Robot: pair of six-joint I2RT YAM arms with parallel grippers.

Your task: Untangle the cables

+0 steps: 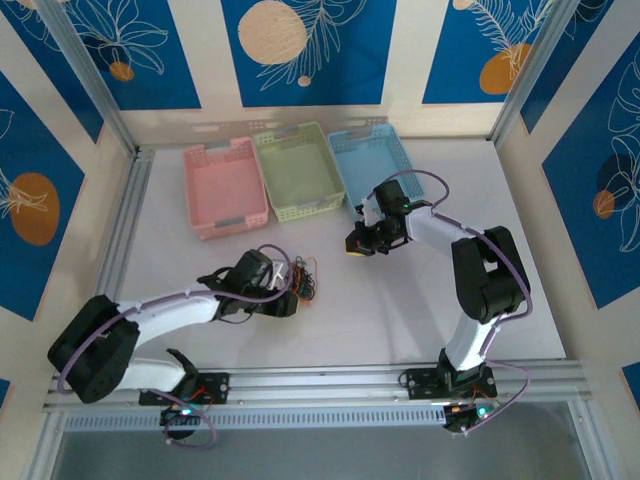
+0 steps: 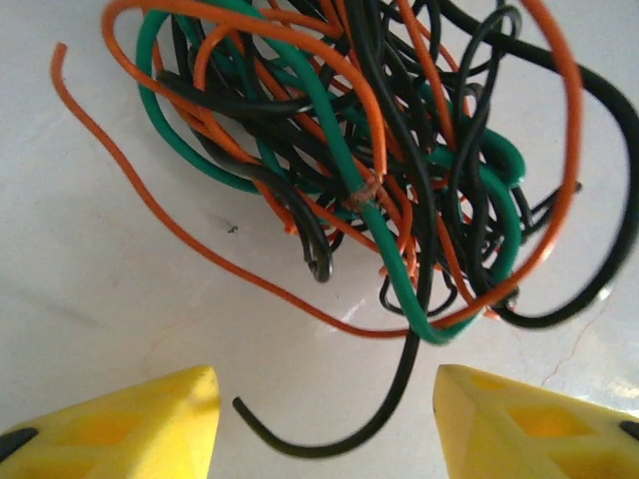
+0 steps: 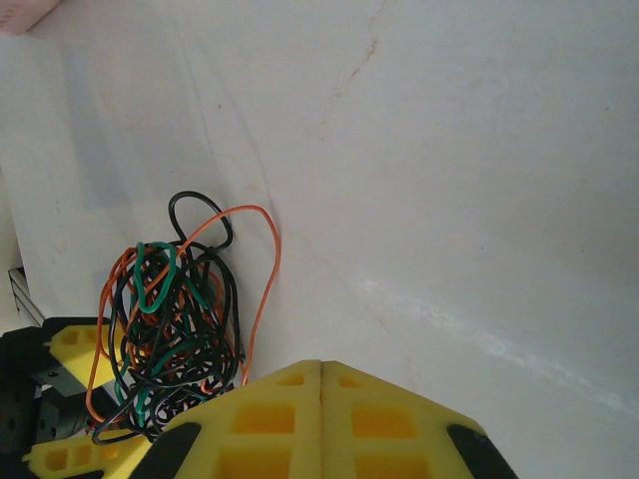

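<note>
The left end effector (image 2: 324, 424) sits low over the white counter (image 1: 400, 320), its yellow fingers (image 2: 150, 424) apart with nothing clamped between them. One loose black tail (image 2: 329, 434) of the cables (image 2: 379, 170) curls on the counter into the gap between those fingers. The rest of the bundle lies straight ahead of the tips and just beyond them.

The cables form a roundish knot of black, orange and green strands with no clear long axis. A single orange strand (image 2: 150, 195) trails out to one side of it.

In the overhead view the knot (image 1: 305, 277) lies just beside the left end effector (image 1: 288, 297). The right end effector (image 1: 358, 245) hangs further off, apart from the knot on its far right side. Its fingers are pressed together and hold nothing (image 3: 321, 394), and from its wrist view the cables (image 3: 170, 329) lie ahead and to the left.

The left arm is judged the nearer one, and the black tail the easiest strand to pinch.
</note>
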